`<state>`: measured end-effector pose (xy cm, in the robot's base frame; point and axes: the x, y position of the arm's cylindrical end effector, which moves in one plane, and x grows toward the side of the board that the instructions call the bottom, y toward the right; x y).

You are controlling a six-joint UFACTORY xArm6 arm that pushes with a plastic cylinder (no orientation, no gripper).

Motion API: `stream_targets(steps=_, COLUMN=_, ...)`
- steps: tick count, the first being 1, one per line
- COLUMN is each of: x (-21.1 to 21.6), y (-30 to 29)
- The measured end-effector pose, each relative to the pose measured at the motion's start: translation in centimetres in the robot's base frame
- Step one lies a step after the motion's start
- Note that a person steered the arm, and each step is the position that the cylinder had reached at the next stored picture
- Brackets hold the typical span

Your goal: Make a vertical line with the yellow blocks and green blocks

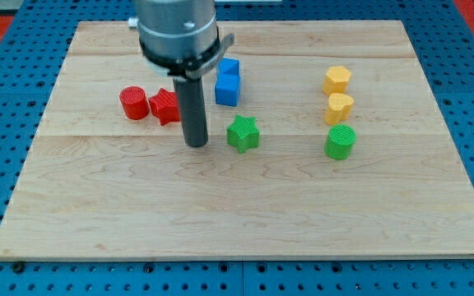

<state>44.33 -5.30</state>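
Note:
A yellow hexagon block [336, 80], a second yellow block [339, 107] and a green cylinder [341, 141] stand in a near-vertical column at the view's right. A green star block [243, 133] sits near the middle of the board. My tip [196, 143] rests on the board just to the left of the green star, with a small gap between them.
A red cylinder [134, 103] and a red star [164, 106] sit left of the rod. Two blue blocks [228, 80] stand close together above the green star. The wooden board [245, 222] lies on a blue pegboard table.

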Motion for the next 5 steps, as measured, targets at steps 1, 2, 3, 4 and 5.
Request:
stream_targets(steps=1, x=0.1, y=4.2)
stream_targets(steps=2, x=-0.2, y=6.8)
stream_targets(steps=3, x=-1.8, y=9.2)
stream_targets(steps=4, x=3.3, y=12.0)
stream_targets(steps=5, x=3.2, y=9.2)
